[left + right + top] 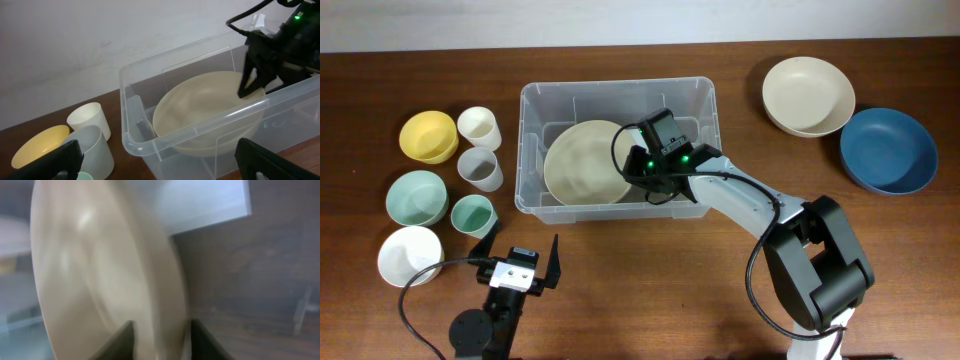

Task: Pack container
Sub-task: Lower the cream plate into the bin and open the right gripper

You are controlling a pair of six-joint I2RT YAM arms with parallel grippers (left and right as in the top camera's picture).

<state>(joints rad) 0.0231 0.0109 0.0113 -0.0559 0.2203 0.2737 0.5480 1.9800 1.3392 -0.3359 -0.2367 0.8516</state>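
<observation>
The container [618, 87], a clear plastic tub, stands mid-table and also shows in the left wrist view [200, 127]. A large beige bowl [578, 165] leans tilted inside it, toward the left end. My right gripper [638, 172] reaches into the tub and is opening around the bowl's right rim; in the right wrist view the rim [100, 270] sits between both fingers [162, 340]. The bowl also shows in the left wrist view [205, 100]. My left gripper [520, 252] is open and empty at the table's front, in front of the tub [162, 165].
Left of the tub stand a yellow bowl [428, 136], a white cup [479, 127], a translucent cup [480, 168], a mint bowl [417, 197], a mint cup [473, 215] and a white bowl [410, 255]. At the right lie a beige bowl [808, 95] and a blue bowl [888, 150].
</observation>
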